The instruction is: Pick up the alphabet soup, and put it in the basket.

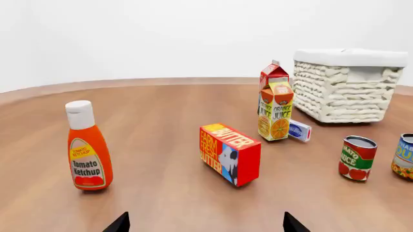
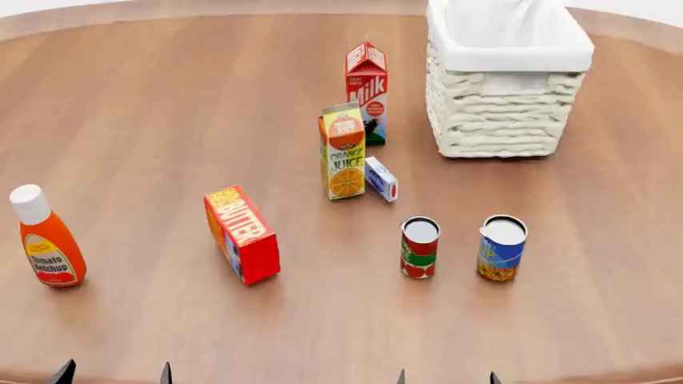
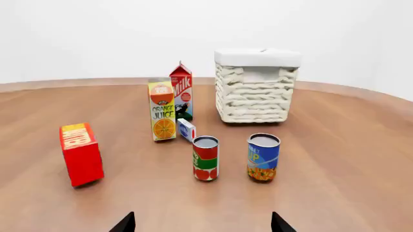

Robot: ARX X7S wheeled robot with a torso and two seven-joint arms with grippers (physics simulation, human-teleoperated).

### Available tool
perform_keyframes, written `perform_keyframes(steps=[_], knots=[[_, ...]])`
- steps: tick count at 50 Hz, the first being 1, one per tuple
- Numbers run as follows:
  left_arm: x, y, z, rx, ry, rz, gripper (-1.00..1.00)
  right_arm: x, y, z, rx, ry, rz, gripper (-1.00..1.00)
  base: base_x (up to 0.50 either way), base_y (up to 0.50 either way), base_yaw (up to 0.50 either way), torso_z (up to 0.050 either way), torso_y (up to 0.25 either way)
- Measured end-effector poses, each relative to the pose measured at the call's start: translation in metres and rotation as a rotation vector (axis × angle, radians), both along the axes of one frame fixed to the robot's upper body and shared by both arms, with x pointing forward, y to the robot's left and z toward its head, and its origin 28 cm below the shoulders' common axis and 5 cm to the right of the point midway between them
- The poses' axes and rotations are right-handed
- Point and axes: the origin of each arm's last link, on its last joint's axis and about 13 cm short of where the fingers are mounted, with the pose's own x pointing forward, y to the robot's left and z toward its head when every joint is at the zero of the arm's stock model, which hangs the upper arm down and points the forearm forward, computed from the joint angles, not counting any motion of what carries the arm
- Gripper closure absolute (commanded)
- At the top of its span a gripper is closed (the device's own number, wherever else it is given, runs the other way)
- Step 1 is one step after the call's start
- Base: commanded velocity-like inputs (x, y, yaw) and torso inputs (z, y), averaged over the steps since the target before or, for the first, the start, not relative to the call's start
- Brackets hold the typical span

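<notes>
Blue-labelled alphabet soup [image 3: 263, 157] well beyond the right fingers [image 3: 280, 223].

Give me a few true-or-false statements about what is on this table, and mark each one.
1. The alphabet soup stands upright on the table, outside the basket. True.
2. The ketchup bottle lies on its side. False: it stands upright, white cap up.
3. The red, green and white can stands beside the alphabet soup without touching it. True.
4. The orange juice carton sits inside the basket. False: it stands on the table, in front of the milk carton.
5. The right gripper holds the butter box. False: its jaws are open and empty.
</notes>
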Motion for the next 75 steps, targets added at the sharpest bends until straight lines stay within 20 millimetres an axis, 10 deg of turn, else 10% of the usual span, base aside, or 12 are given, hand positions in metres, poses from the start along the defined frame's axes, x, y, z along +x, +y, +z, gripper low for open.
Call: perform_keyframes(steps=[75], knots=[[0.011, 0.011, 0.028, 0.019, -0.061, 0.098, -1.00, 0.021, -0.010, 0.003, -0.112, -0.034, -0.046, -1.00, 0.09, -0.18, 0.00, 0.000, 0.000]])
